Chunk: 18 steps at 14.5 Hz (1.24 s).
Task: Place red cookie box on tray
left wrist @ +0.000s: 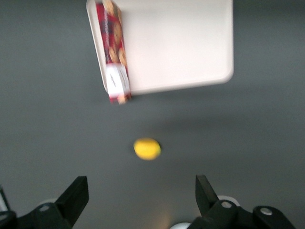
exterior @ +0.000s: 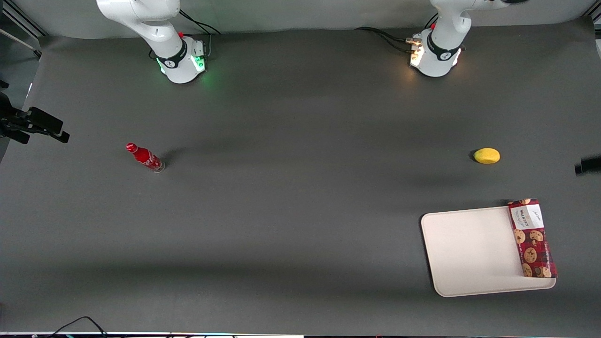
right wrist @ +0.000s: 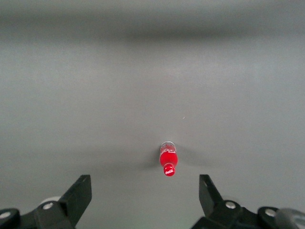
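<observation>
Gripper [left wrist: 138, 193] wide open, empty, high above lemon [left wrist: 147, 148]. Box [exterior: 532, 238] along tray [exterior: 469, 249] edge: light, stiff; best pinched mid-length.

Open pincer [left wrist: 139, 195] above lemon [left wrist: 147, 148], box [left wrist: 113, 50], tray [left wrist: 190, 43].

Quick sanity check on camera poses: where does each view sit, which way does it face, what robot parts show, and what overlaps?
Front view: high, facing both arm bases, looking down on the table; shows the tray and red cookie box.
Left wrist view: on the working arm, looking down past its open gripper at the tray, box and lemon.
Right wrist view: on the parked arm, its fingers showing, looking down at the soda bottle.
Shared: front and left wrist both show tray, box, lemon.
</observation>
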Available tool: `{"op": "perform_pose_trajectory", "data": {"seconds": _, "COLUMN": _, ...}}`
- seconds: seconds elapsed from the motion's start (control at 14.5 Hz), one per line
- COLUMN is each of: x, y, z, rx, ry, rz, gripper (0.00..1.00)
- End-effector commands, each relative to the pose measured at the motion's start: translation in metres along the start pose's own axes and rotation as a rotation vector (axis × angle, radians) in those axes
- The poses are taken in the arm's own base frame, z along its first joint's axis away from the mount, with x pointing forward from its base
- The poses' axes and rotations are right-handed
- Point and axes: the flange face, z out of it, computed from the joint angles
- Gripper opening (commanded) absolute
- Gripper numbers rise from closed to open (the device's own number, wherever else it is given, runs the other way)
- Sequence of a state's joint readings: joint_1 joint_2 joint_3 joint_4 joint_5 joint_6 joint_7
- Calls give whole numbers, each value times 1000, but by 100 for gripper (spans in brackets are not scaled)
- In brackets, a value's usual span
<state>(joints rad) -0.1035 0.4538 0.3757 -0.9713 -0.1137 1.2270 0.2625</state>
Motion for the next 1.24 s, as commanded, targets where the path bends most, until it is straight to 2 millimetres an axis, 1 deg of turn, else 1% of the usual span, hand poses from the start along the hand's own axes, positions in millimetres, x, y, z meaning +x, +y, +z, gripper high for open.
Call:
{"op": "perform_pose_trajectory", "data": {"seconds": 0.0, "x": -87, "y": 40, "z": -35, "rx": -46, "ry": -72, "rz": -33, "gripper": 100}}
{"op": "perform_pose_trajectory", "data": {"seconds": 0.07, "x": -111, "y": 51, "z": -42, "rx": -53, "ry": -76, "rz": -46, "gripper": 100}}
{"op": "perform_pose_trajectory", "data": {"seconds": 0.14, "x": -132, "y": 63, "z": -41, "rx": -40, "ry": -83, "rz": -48, "gripper": 100}}
{"op": "perform_pose_trajectory", "data": {"seconds": 0.21, "x": -152, "y": 78, "z": -36, "rx": -11, "ry": -80, "rz": -42, "gripper": 100}}
{"op": "perform_pose_trajectory", "data": {"seconds": 0.28, "x": -170, "y": 98, "z": -33, "rx": 21, "ry": -59, "rz": -44, "gripper": 100}}
{"op": "perform_pose_trajectory", "data": {"seconds": 0.34, "x": -182, "y": 108, "z": -24, "rx": 25, "ry": -43, "rz": -57, "gripper": 100}}
{"op": "perform_pose_trajectory", "data": {"seconds": 0.48, "x": -200, "y": 107, "z": -5, "rx": 15, "ry": -11, "rz": -61, "gripper": 100}}
{"op": "perform_pose_trajectory", "data": {"seconds": 0.55, "x": -204, "y": 106, "z": 6, "rx": 12, "ry": 4, "rz": -59, "gripper": 100}}
{"op": "perform_pose_trajectory", "data": {"seconds": 0.62, "x": -203, "y": 106, "z": 15, "rx": 9, "ry": 11, "rz": -58, "gripper": 100}}
{"op": "perform_pose_trajectory", "data": {"seconds": 0.76, "x": -193, "y": 101, "z": 16, "rx": 9, "ry": 22, "rz": -62, "gripper": 100}}
{"op": "perform_pose_trajectory", "data": {"seconds": 0.83, "x": -183, "y": 96, "z": 12, "rx": 8, "ry": 13, "rz": -71, "gripper": 100}}
{"op": "perform_pose_trajectory", "data": {"seconds": 0.97, "x": -167, "y": 93, "z": -4, "rx": 10, "ry": 30, "rz": -82, "gripper": 100}}
{"op": "perform_pose_trajectory", "data": {"seconds": 1.1, "x": -161, "y": 94, "z": -15, "rx": 11, "ry": 50, "rz": -86, "gripper": 100}}
{"op": "perform_pose_trajectory", "data": {"seconds": 1.17, "x": -158, "y": 100, "z": -15, "rx": 15, "ry": 50, "rz": -76, "gripper": 100}}
